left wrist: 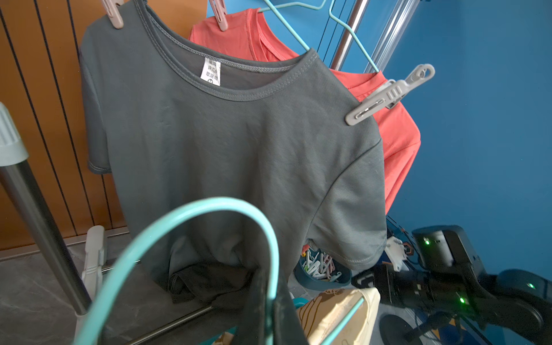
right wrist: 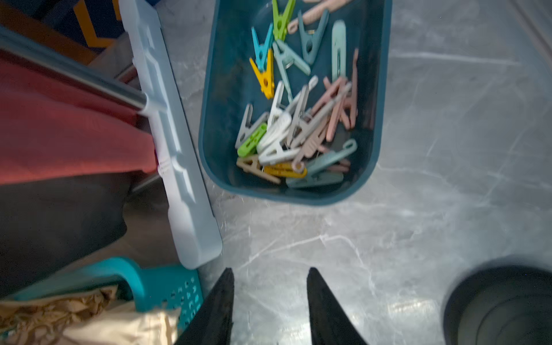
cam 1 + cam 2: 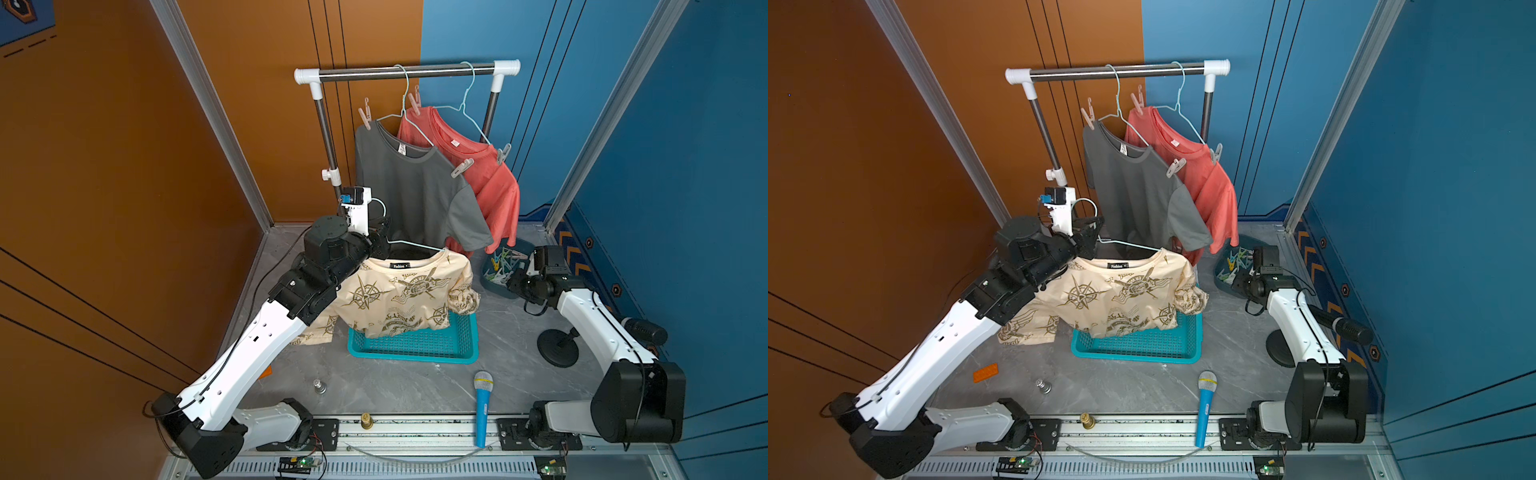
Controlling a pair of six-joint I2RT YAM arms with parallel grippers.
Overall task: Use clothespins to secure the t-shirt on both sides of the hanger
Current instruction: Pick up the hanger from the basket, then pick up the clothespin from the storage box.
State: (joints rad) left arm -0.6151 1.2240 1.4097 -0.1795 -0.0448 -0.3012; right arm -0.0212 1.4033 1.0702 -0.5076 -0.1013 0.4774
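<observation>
Right gripper spread and empty, just short of the clothespins.
They lie jumbled, with no common axis, in the blue bin at far right, just beyond this nearer arm. The left gripper is pressed together on the hanger carrying the cream t-shirt. Only the right wrist view separates single pins; in both top views they are a small heap.

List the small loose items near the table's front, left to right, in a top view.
Orange brick → silver weight → brass weight → blue toy microphone → black round base.
</observation>
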